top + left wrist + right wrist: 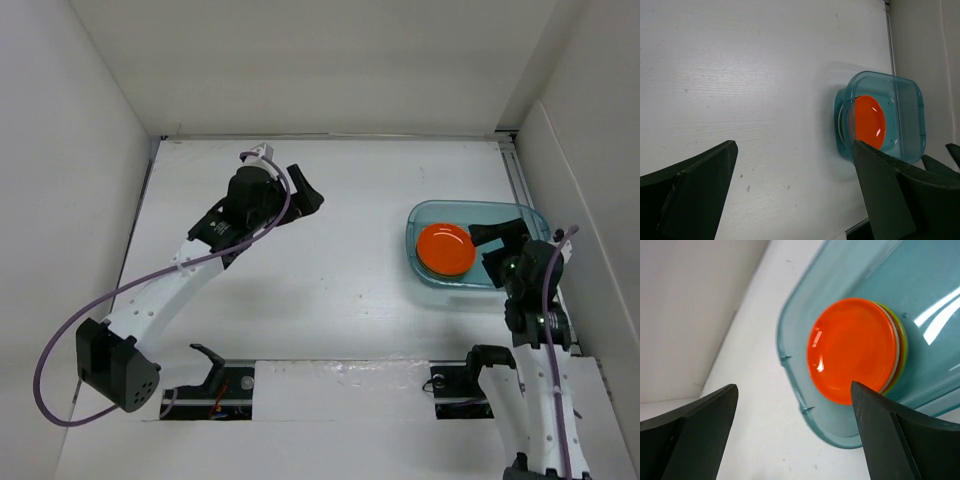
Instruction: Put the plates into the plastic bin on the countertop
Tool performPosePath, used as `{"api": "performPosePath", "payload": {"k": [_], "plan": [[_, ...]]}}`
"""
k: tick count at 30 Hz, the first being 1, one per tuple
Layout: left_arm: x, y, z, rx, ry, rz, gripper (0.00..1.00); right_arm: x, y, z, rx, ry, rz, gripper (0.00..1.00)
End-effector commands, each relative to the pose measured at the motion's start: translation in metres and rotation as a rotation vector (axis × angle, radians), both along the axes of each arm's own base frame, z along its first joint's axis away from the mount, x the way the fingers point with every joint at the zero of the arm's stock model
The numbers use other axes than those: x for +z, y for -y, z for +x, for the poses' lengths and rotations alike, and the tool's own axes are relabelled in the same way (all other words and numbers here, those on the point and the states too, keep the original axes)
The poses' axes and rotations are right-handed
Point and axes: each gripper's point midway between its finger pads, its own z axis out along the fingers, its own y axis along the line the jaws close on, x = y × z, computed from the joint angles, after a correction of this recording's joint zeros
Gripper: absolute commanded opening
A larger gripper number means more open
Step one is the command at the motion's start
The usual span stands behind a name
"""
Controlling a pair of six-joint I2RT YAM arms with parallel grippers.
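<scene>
Since the plates point(446, 249) lie stacked in the bin point(470, 209), the right gripper point(498, 249) over it and the left gripper point(300, 197) well left gape wide, holding nothing.

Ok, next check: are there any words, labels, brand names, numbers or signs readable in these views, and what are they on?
None readable.
No print or label shows on the plastic bin, the orange plate lying topmost in it, or the countertop.
The left arm and right arm show no legible markings either; anything on them is too small to tell.
</scene>
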Motion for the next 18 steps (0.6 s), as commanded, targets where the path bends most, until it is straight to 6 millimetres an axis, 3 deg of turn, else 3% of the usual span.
{"api": "performPosePath", "payload": {"k": [1, 4, 5, 6, 7, 8, 11, 14, 18], "plan": [[0.021, -0.012, -0.008, 0.03, 0.045, -0.016, 1.0, 0.04, 0.001, -0.015, 0.012, 0.04, -0.05, 1.0], [0.028, -0.025, -0.016, 0.06, 0.056, 0.008, 1.0, 0.058, -0.008, -0.023, 0.07, 0.065, -0.057, 1.0], [0.035, -0.029, -0.018, 0.066, 0.071, 0.019, 1.0, 0.074, -0.012, -0.027, 0.095, 0.101, -0.066, 1.0], [0.045, -0.04, -0.024, 0.088, 0.089, 0.041, 1.0, 0.092, -0.021, -0.034, 0.153, 0.13, -0.084, 1.0], [0.05, -0.047, -0.027, 0.103, 0.098, 0.058, 1.0, 0.092, -0.023, -0.035, 0.173, 0.131, -0.094, 1.0], [0.055, -0.054, -0.03, 0.12, 0.105, 0.074, 1.0, 0.111, -0.026, -0.046, 0.185, 0.149, -0.107, 1.0], [0.079, -0.091, -0.051, 0.205, 0.156, 0.145, 1.0, 0.137, -0.022, -0.068, 0.192, 0.158, -0.198, 1.0], [0.097, -0.13, -0.078, 0.294, 0.209, 0.179, 1.0, 0.162, -0.014, -0.104, 0.151, 0.176, -0.268, 1.0], [0.107, -0.165, -0.114, 0.369, 0.263, 0.154, 1.0, 0.185, -0.03, -0.155, 0.245, 0.273, -0.279, 1.0]]}}
